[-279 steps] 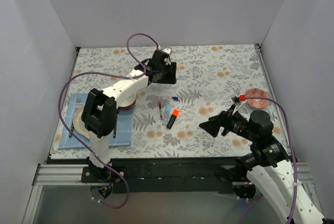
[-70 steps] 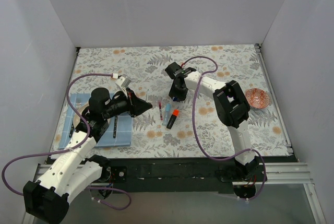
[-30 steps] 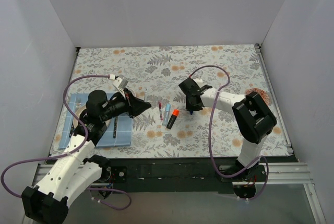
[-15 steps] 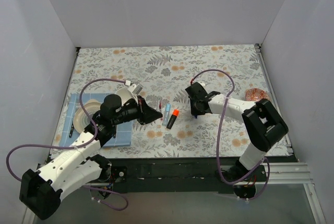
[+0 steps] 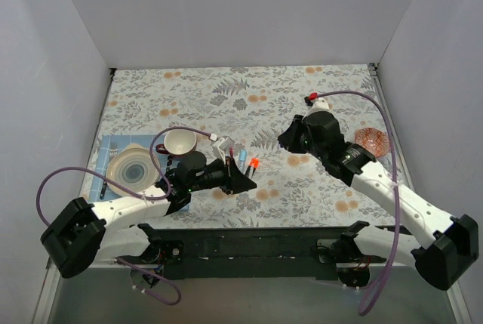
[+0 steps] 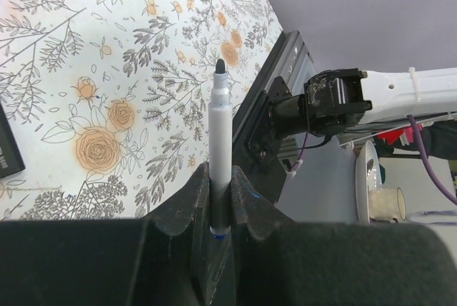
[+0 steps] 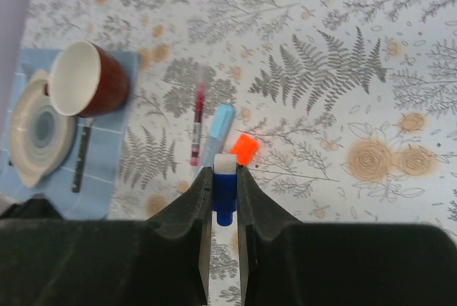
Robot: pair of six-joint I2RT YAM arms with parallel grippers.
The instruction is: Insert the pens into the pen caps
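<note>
Poking out of L gripper [image 6: 220, 179]: pen [image 6: 220, 124]

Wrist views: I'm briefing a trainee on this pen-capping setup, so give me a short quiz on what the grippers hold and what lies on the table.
1. Multiple choice: the small dark blue plastic cap is A) pinched in the right gripper, B) lying loose under open jaws, C) out of sight.
2. True or false: the slim pale-barrelled pen in the left gripper has a cap on its tip.
3. Fill in: the thin red pen lies right beside a marker with a ____ barrel.
Key: 1 A. 2 False, its dark tip is bare. 3 Light blue, the light blue marker.
</note>
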